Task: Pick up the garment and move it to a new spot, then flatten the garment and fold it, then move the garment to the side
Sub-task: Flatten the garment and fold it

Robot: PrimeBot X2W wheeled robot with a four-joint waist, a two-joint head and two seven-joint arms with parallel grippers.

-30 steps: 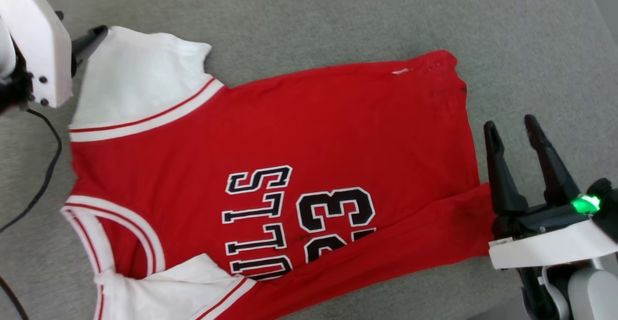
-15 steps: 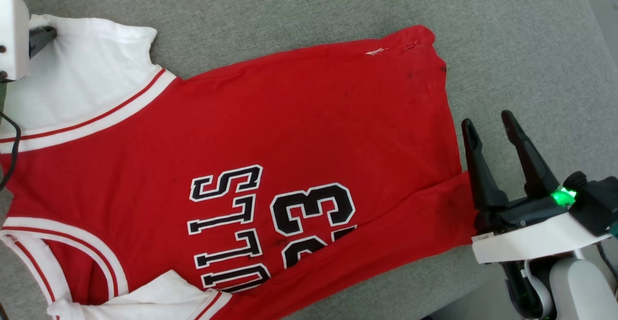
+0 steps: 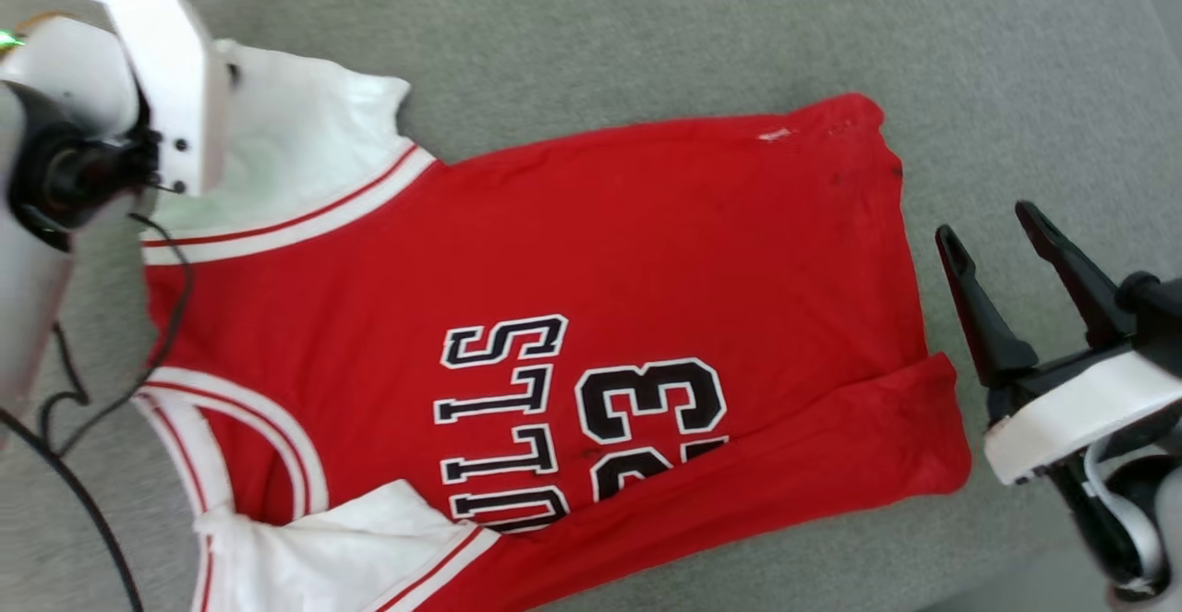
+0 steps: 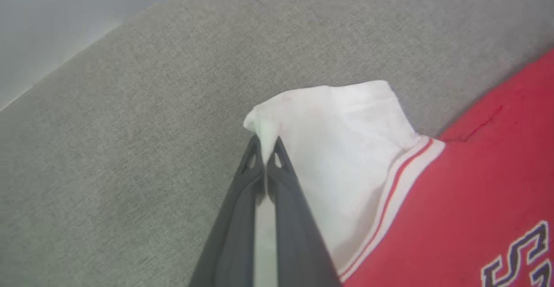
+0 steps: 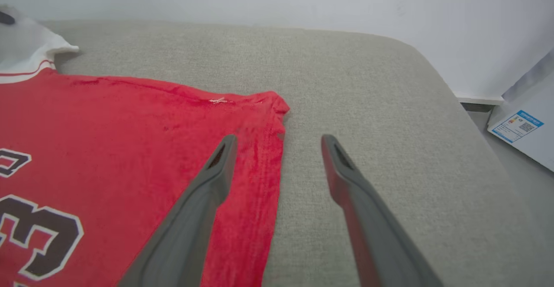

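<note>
Two arms flank the garment [image 3: 646,252], which lies spread on the grey cushion [image 3: 646,21], chest lettering up, with a strip along its near edge folded over. My left gripper [image 4: 265,142] is at the far left, wrist tilted down over the white sleeve [image 4: 346,148]. Its two dark fingers are pressed together, pinching the sleeve's outer corner, and a small peak of white cloth pokes up between their tips. In the head view my pale wrist housing [image 3: 157,67] covers that pinch. My right gripper [image 3: 986,227] sits just beyond the hem on the right, fingers pointing up and slightly left, spread wide with nothing between them. In the right wrist view one finger overlaps the red hem edge and the other is over bare cushion; whether either touches I cannot tell. A black cable [image 3: 83,501] loops below my left forearm
</note>
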